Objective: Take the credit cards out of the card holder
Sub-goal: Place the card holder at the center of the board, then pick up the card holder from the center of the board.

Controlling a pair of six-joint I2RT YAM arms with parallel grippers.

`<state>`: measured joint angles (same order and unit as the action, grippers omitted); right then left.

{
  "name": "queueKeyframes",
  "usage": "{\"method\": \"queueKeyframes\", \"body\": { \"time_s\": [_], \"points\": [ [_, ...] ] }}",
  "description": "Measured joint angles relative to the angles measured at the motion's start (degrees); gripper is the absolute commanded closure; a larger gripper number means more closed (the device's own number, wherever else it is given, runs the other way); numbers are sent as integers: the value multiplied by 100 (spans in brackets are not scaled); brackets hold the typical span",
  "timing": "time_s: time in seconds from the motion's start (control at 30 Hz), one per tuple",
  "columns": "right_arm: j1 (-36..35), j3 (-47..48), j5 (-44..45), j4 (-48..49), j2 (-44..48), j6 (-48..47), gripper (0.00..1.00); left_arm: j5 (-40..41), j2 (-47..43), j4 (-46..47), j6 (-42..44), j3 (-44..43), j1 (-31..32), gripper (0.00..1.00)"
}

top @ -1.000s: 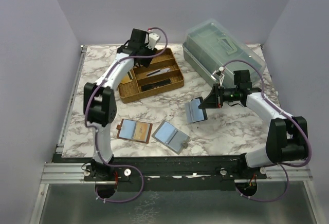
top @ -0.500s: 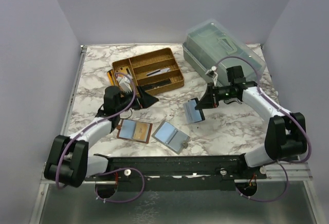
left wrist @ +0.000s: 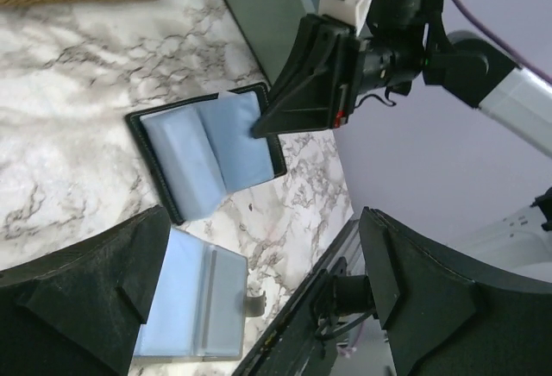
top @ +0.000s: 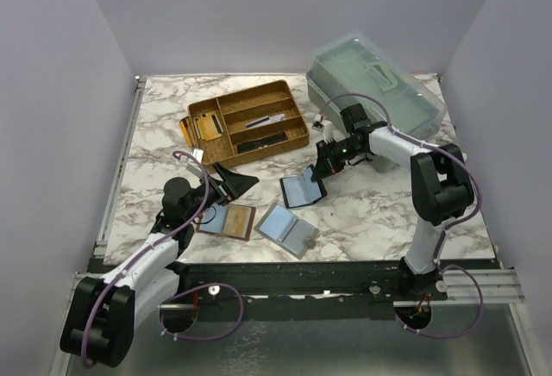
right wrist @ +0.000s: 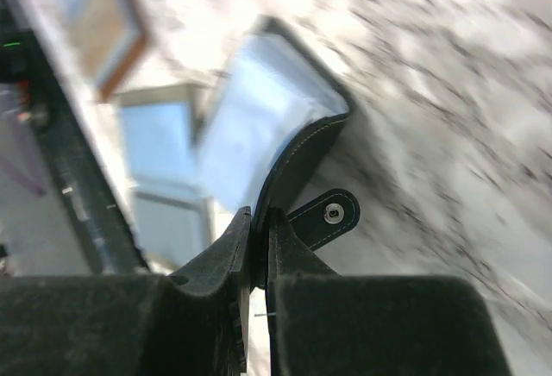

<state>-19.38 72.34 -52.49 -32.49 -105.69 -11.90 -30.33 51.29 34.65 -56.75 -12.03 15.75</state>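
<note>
Right end effector [right wrist: 257,218] clamped on card holder [top: 302,191] edge, pockets splayed; left end effector [top: 240,178] spread wide, empty.

left gripper [top: 239,178] held spread wide, arm extended low | right gripper [top: 318,169] pinched on card holder [top: 301,191], arm angled leftward
</note>
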Motion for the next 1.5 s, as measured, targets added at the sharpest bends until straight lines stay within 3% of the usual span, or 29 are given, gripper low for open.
{"method": "queueKeyframes", "body": {
  "time_s": [0.2,0.53,0.73,0.9,1.13,1.5],
  "points": [
    [44,-415,1797,345,-116,205,92,83,212,-31,-404,116,-37,4],
    [24,-651,3390,715,319,74,52,81,208,-7,-551,116,-37,7],
    [33,-702,3261,699,1268,-409,43,83,63,-2,-673,118,-37,7],
    [-83,-844,1906,693,1923,-855,39,81,68,0,-780,118,-35,5],
    [-610,-953,1364,708,1174,-909,37,81,426,-7,-1014,118,-2,5],
    [-1285,-981,2330,894,503,-894,37,129,605,2,-1137,118,181,5]
  ]
}}
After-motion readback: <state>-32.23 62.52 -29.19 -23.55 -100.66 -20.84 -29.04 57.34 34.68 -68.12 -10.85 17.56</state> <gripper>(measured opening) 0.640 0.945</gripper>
